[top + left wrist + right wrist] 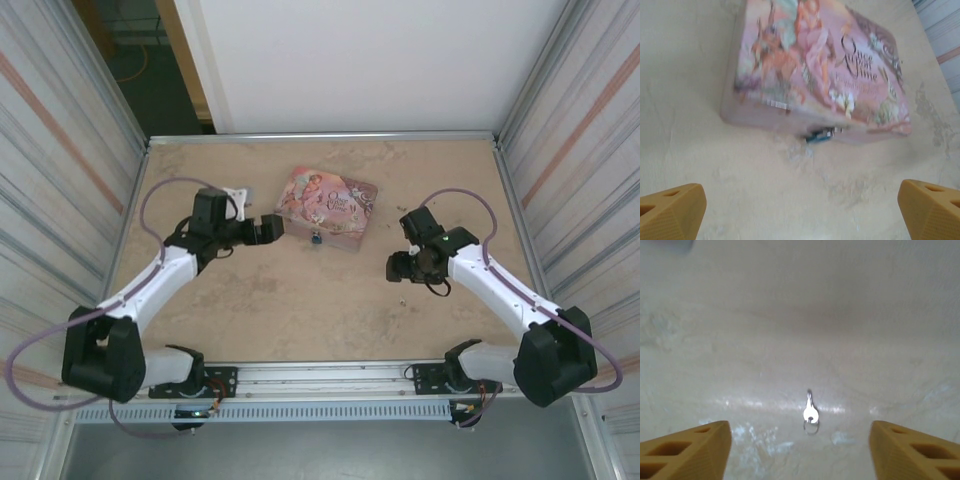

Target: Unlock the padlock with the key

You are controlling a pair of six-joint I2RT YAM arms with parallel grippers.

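Note:
The tiny blue padlock [819, 135] hangs at the front edge of a pink illustrated tin [820, 70]; from above the padlock [316, 239] sits at the near side of the tin [327, 208]. My left gripper [802, 215] is open, its tan fingers [670, 212] wide apart, a short way from the padlock with bare table between. From overhead the left gripper [276, 228] is just left of the tin. A small silver key [810, 410] with a ring lies flat on the table, centred ahead of my open right gripper [800, 452]. The right gripper [396, 268] hovers right of the tin.
The beige table [300, 310] is worn and scuffed. Metal rails and striped side walls [60, 150] bound it on the left, right and back. Open room lies between the two arms in front of the tin.

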